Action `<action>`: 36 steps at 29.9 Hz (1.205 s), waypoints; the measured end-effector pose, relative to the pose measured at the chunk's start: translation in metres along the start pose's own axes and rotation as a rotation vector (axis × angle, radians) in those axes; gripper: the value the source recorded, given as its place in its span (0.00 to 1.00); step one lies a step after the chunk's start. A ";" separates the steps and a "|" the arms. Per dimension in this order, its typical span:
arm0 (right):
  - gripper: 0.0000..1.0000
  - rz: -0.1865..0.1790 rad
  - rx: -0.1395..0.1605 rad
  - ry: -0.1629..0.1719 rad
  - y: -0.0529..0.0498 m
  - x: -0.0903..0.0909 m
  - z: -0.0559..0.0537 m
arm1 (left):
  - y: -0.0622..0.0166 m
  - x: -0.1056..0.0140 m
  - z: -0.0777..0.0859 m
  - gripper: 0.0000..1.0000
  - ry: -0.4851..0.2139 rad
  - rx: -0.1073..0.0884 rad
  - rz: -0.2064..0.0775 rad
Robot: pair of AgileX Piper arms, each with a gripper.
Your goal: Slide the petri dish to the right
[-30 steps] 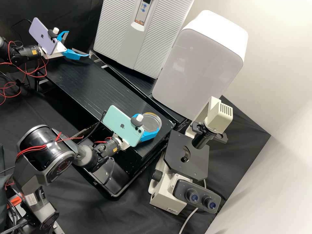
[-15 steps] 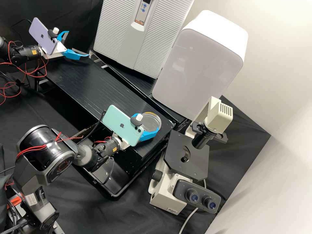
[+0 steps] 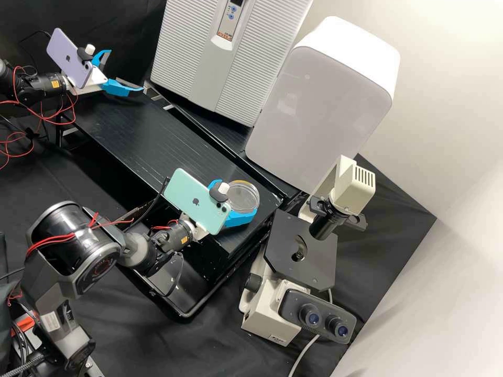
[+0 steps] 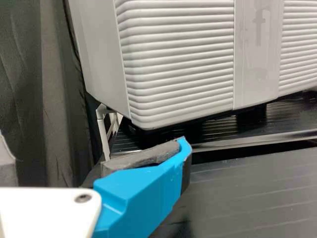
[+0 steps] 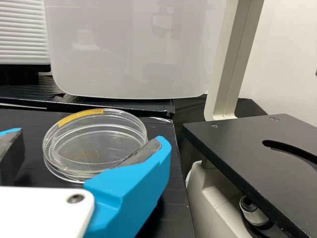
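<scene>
**A:** Where is the petri dish (image 3: 244, 195)?

**B:** It lies flat on the black desk (image 3: 146, 136), at the desk's right end, close to the edge that faces the microscope (image 3: 309, 262). It is clear, with a yellow strip along part of its rim.

**A:** And the right fingers (image 5: 133, 183)?

**B:** They are spread, one on each side of the dish. In the right wrist view the pad of one finger lies against the dish's rim. The other stands a little off it, with bare desk between. They are not clamped on the dish.

**A:** The left fingers (image 3: 123, 88)?

**B:** They are at the desk's far left end, well apart from the dish, near the foot of the ribbed white appliance (image 4: 173, 59). The high view shows them parted wide, holding nothing.

**A:** What stands around the dish?

**B:** A milky white housing (image 3: 325, 99) stands behind it on the desk. The microscope's black stage (image 5: 247, 148) is just beside the desk's edge. A mint-green phone (image 3: 196, 201) sits on the right arm's wrist, just behind the fingers.
</scene>
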 end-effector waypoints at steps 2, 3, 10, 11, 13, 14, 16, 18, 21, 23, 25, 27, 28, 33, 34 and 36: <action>1.00 -0.001 0.000 -0.001 0.000 0.000 0.000 | 0.0000 0.000 0.000 1.00 0.000 0.000 0.000; 1.00 -0.001 0.000 -0.001 0.000 0.000 0.000 | 0.0000 0.000 0.000 1.00 0.000 0.000 0.000; 1.00 -0.004 0.000 -0.003 -0.001 -0.007 0.001 | 0.0000 0.000 0.000 1.00 0.000 0.000 0.000; 1.00 -0.005 0.000 -0.004 -0.001 -0.007 0.001 | 0.0000 0.000 0.000 1.00 0.000 0.000 0.000; 1.00 -0.007 0.000 -0.006 -0.002 -0.007 0.002 | 0.0000 0.000 0.000 1.00 0.000 0.000 0.000; 1.00 -0.007 0.000 -0.006 -0.002 -0.007 0.002 | 0.0000 0.000 0.000 1.00 0.000 0.000 0.000; 1.00 -0.007 0.000 -0.006 -0.002 -0.007 0.002 | 0.0000 0.000 0.000 1.00 0.000 0.000 0.000; 1.00 -0.011 0.000 -0.010 -0.003 -0.007 0.003 | 0.0000 0.000 0.000 1.00 0.000 0.000 0.000; 1.00 -0.023 0.000 -0.020 -0.006 -0.005 0.005 | 0.0000 0.000 0.000 1.00 0.000 0.000 0.000; 1.00 -0.031 0.004 -0.022 -0.007 -0.005 0.007 | 0.0000 0.000 0.000 1.00 0.000 0.000 0.000; 0.00 -0.033 0.019 -0.023 -0.007 -0.004 0.008 | 0.0000 0.000 0.000 1.00 0.000 0.000 0.000; 0.00 -0.035 0.030 -0.026 -0.008 -0.004 0.009 | 0.0000 0.000 0.000 1.00 0.000 0.000 0.000; 0.00 -0.037 0.036 -0.027 -0.009 -0.003 0.009 | 0.0000 0.000 0.000 1.00 0.000 0.000 0.000; 0.00 -0.045 0.033 -0.029 -0.010 -0.003 0.010 | 0.0000 0.000 0.000 1.00 0.000 0.000 0.000; 0.00 -0.045 0.033 -0.029 -0.010 -0.003 0.010 | 0.0000 0.000 0.000 1.00 0.000 0.000 0.000; 0.00 -0.045 0.031 -0.026 -0.010 -0.003 0.010 | 0.0000 0.000 0.000 1.00 0.000 0.000 0.000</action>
